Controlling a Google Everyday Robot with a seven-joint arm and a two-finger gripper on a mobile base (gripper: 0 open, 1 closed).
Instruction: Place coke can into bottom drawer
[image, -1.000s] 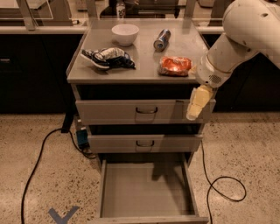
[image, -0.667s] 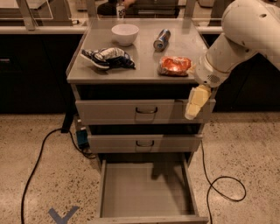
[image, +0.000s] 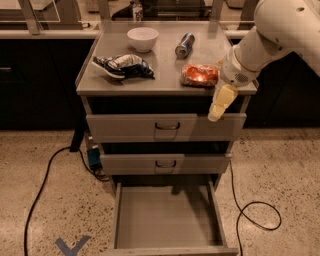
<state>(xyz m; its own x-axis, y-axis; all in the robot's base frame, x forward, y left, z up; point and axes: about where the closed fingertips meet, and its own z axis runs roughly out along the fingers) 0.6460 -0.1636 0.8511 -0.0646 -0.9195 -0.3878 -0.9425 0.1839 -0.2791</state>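
The coke can (image: 199, 75), shiny red-orange and dented, lies on its side on the right of the grey cabinet top (image: 165, 65). The bottom drawer (image: 167, 217) is pulled wide open below, with a bare grey floor. My gripper (image: 219, 106) hangs off the white arm at the cabinet's right front corner, in front of the top drawer, just right of and below the can. Its pale fingers point down and nothing is in them.
On the cabinet top are a white bowl (image: 142, 38), a slim blue-and-silver can (image: 184, 44) on its side and a dark-blue-and-white bag (image: 123, 66). Two drawers with dark loop handles (image: 167, 126) are shut. Black cables (image: 252, 210) run over the speckled floor on both sides.
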